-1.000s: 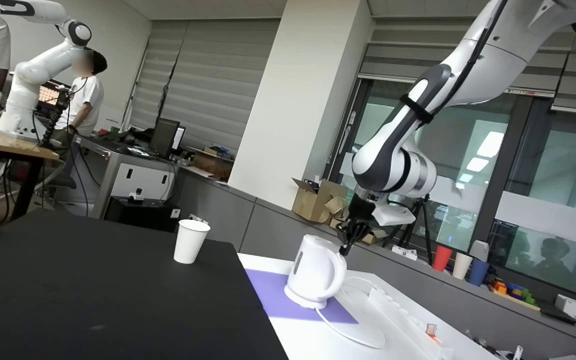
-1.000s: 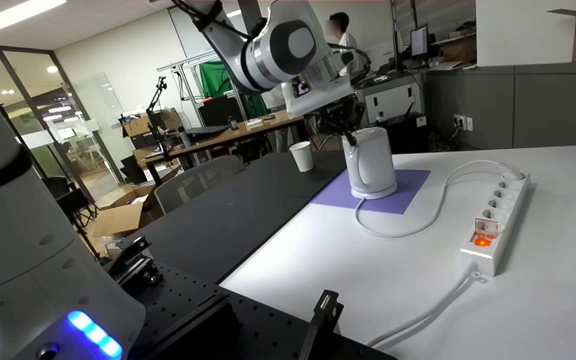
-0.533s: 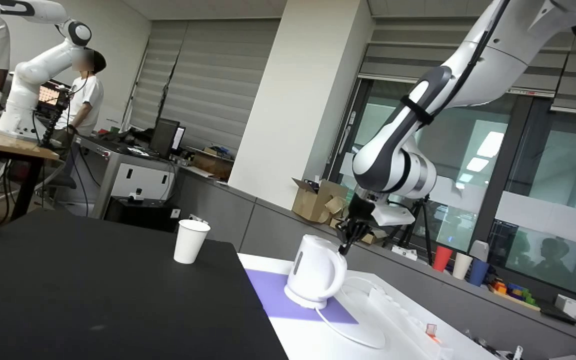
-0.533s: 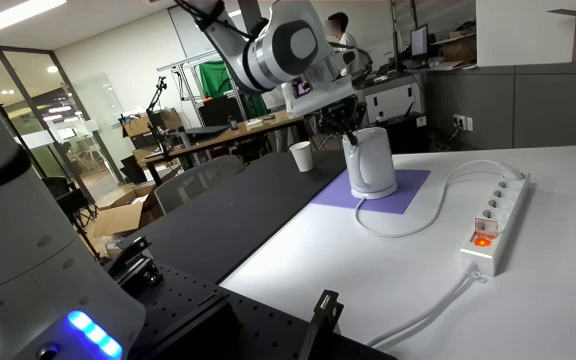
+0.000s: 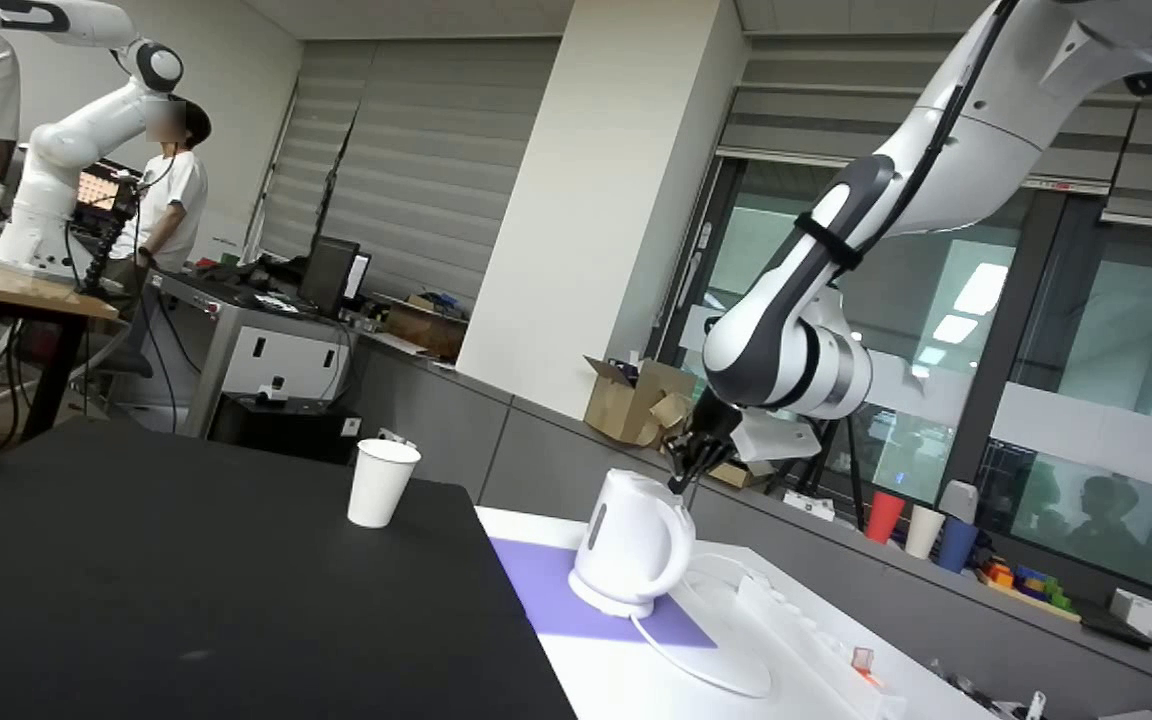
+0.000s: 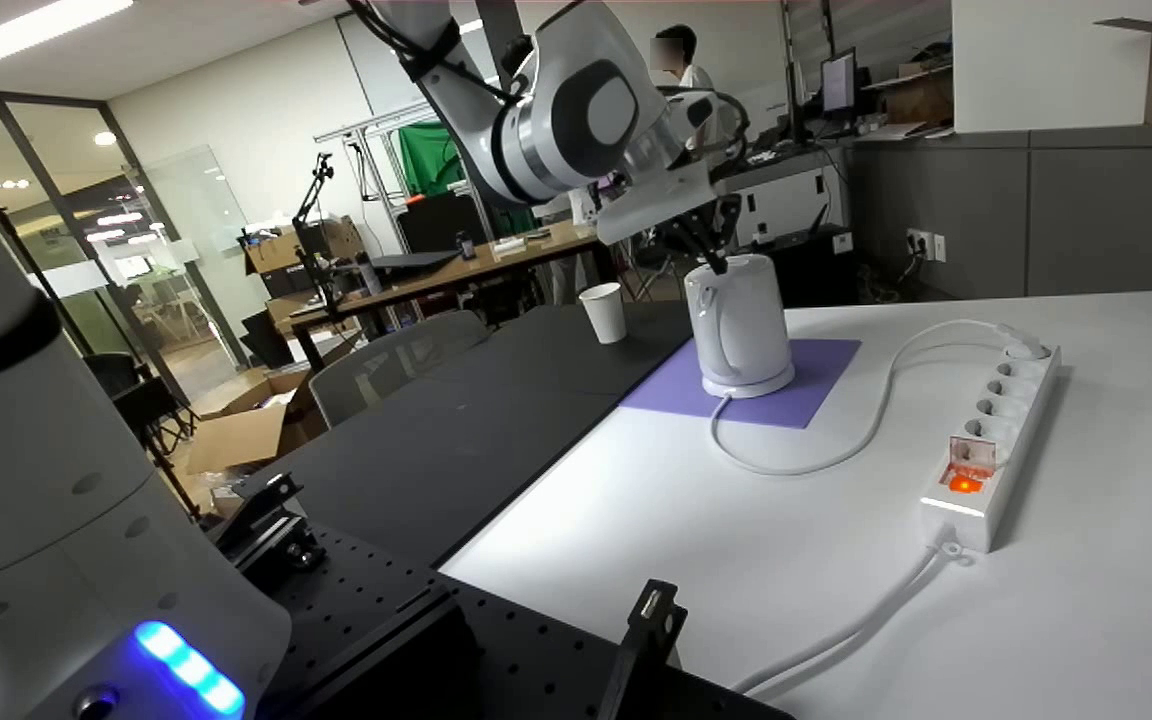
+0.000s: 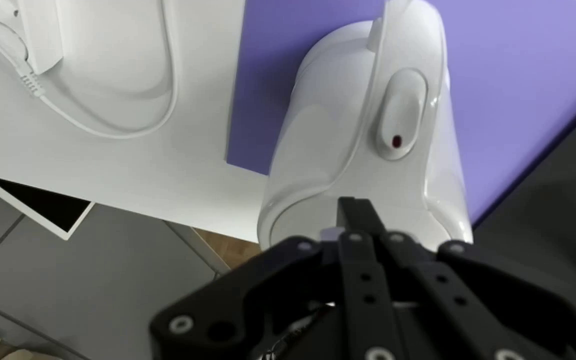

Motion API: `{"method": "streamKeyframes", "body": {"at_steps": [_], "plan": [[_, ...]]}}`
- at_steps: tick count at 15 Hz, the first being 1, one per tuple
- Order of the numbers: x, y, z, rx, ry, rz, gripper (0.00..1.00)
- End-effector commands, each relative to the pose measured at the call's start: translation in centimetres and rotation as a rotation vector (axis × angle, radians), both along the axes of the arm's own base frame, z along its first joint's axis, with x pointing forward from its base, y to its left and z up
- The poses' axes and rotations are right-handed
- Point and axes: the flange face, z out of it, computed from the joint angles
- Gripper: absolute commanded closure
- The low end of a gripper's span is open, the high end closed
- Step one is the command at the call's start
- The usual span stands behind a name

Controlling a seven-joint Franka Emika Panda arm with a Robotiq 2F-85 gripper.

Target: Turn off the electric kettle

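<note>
The white electric kettle point(image 5: 624, 550) stands upright on a purple mat point(image 5: 536, 590), and it also shows in an exterior view point(image 6: 748, 325). In the wrist view the kettle point(image 7: 318, 140) is seen from above, with an oval switch point(image 7: 405, 107) on top of its handle. A dark red dot marks the switch's end nearer the lid. My gripper point(image 7: 360, 212) is shut with nothing between its fingertips. It is over the lid, off the switch. In both exterior views my gripper point(image 5: 676, 487) point(image 6: 716, 266) is at the kettle's top edge by the handle; contact cannot be told.
A white power strip point(image 6: 996, 450) with a lit orange switch lies on the white table point(image 6: 736, 560). The kettle's cord point(image 6: 876, 420) runs to it. A white paper cup point(image 5: 383, 485) stands on the black table point(image 5: 216, 590) beside the white one.
My gripper has risen slightly and moved from the top of the handle toward the kettle's lid, mostly in the last half second. The kettle has not moved.
</note>
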Motion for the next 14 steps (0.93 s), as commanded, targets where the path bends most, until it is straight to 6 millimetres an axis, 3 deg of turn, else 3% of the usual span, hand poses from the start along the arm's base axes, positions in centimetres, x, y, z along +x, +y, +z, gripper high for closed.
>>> {"method": "streamKeyframes", "body": {"at_steps": [1, 4, 11, 14], "plan": [[0.0, -0.1, 0.0, 0.014, 0.003, -0.033, 1.00], [-0.5, -0.1, 0.4, 0.020, 0.109, -0.027, 1.00], [-0.9, -0.3, 2.9, 0.008, 0.154, -0.023, 1.00], [-0.9, -0.2, 3.0, 0.020, 0.207, -0.012, 1.00]]}}
